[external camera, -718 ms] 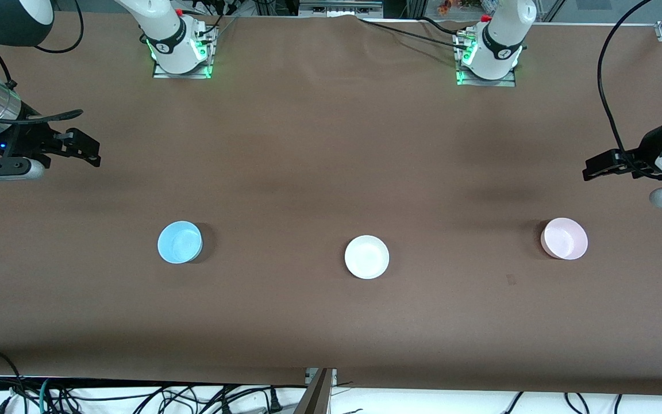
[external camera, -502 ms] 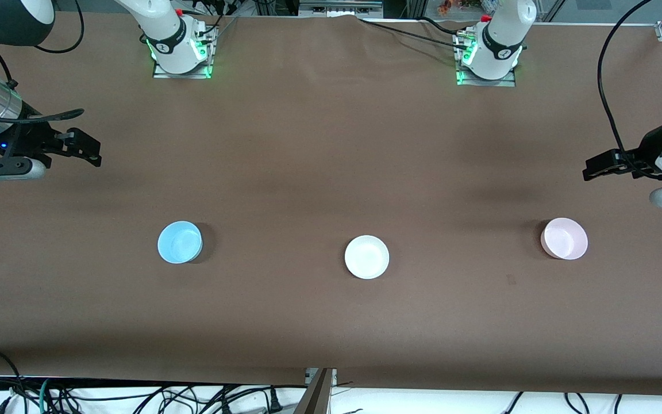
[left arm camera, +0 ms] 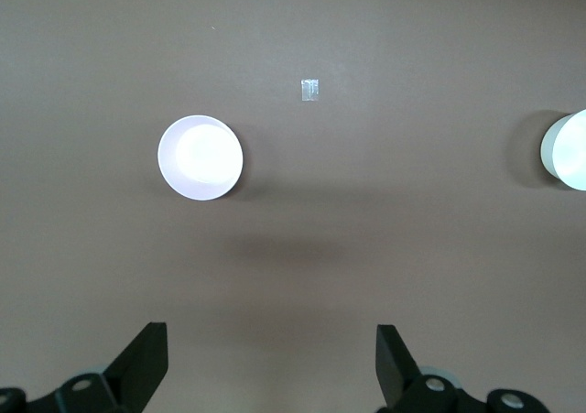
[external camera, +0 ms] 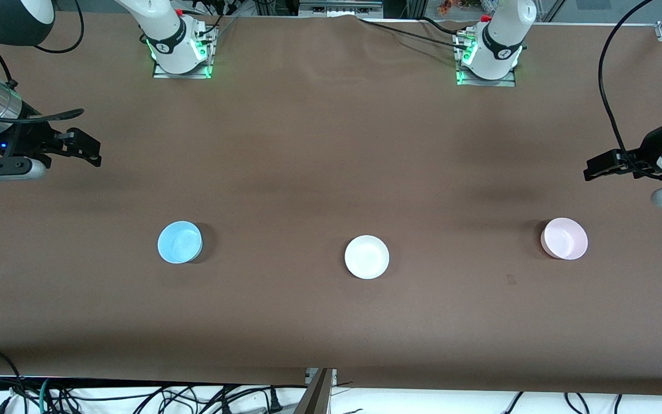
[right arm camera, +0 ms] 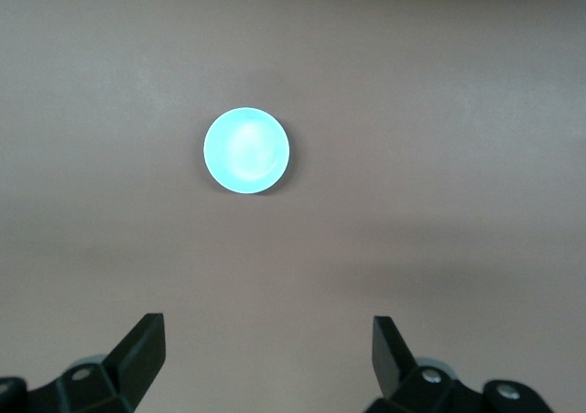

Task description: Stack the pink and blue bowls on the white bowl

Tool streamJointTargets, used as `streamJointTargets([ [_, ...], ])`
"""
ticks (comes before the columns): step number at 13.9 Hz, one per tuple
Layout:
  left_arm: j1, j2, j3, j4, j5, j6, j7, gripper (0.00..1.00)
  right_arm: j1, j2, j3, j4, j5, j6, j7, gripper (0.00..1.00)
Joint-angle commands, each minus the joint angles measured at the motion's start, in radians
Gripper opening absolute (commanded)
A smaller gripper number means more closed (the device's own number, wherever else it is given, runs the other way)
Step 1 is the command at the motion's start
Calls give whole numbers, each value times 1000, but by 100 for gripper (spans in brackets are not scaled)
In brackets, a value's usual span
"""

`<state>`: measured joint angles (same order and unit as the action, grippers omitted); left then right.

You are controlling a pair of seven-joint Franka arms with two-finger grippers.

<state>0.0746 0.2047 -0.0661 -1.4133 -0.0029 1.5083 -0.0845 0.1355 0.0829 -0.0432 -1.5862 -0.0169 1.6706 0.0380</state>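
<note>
Both bowls (external camera: 180, 242) (external camera: 564, 238) clear of hands (external camera: 88, 150) (external camera: 595, 167)

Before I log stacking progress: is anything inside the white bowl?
Nothing: the white bowl sits empty on the table; blue bowl and pink bowl stand apart. Its underside is hidden.

My left gripper (left arm camera: 271, 367) hangs over bare brown table (left arm camera: 302, 276), its two fingers (left arm camera: 146, 363) spread wide with nothing between them. The pink bowl (left arm camera: 200, 157) sits upright on the table, well apart from my fingertips. The white bowl (left arm camera: 568, 150) is partly cut off at the picture's edge, and a small pale tag (left arm camera: 310, 90) lies between the two.
</note>
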Motion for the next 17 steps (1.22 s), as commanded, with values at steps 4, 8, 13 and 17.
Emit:
streamJointTargets([
  [4,27,-2,23,-12,-2,0,6,100,1,-8,0,9,-5,-14,13,100],
  [8,117,82,37,-12,-6,16,118,100,1,-8,0,9,-5,-14,13,100],
  [13,142,203,192,-137,-161,246,377,100,-1,-6,-3,8,-5,-14,8,100],
  [17,155,272,207,-258,-230,473,425,100,-1,-6,-3,8,-5,-14,11,100],
])
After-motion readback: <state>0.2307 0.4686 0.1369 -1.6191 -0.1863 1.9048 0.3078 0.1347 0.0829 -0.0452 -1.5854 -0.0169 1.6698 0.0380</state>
